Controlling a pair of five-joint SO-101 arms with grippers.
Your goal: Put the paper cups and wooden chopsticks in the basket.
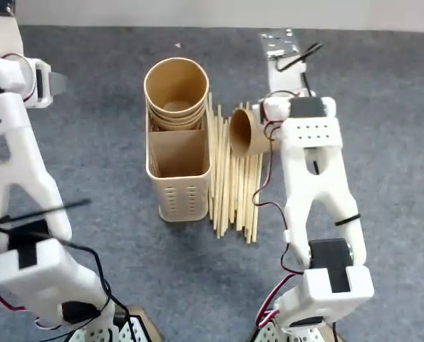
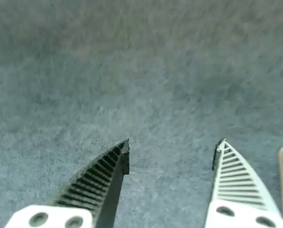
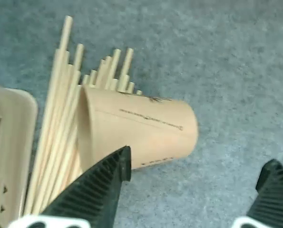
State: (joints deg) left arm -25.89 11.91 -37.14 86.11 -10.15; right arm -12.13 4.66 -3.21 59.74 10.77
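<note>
Grey bench (image 1: 383, 107) is overhung by the left arm (image 1: 12, 164), jaws apart, and the right arm (image 1: 315, 171), jaws spread near the tipped paper cup (image 3: 136, 128).

The left gripper (image 2: 172, 152) and right gripper (image 3: 200, 159) both have fingers (image 2: 103, 175) apart.

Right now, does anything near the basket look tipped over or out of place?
One paper cup lies on its side across the chopsticks, mouth toward the basket, while the other cups stand stacked inside it. The chopsticks lie in a loose pile on the carpet beside the basket, not in it.
</note>
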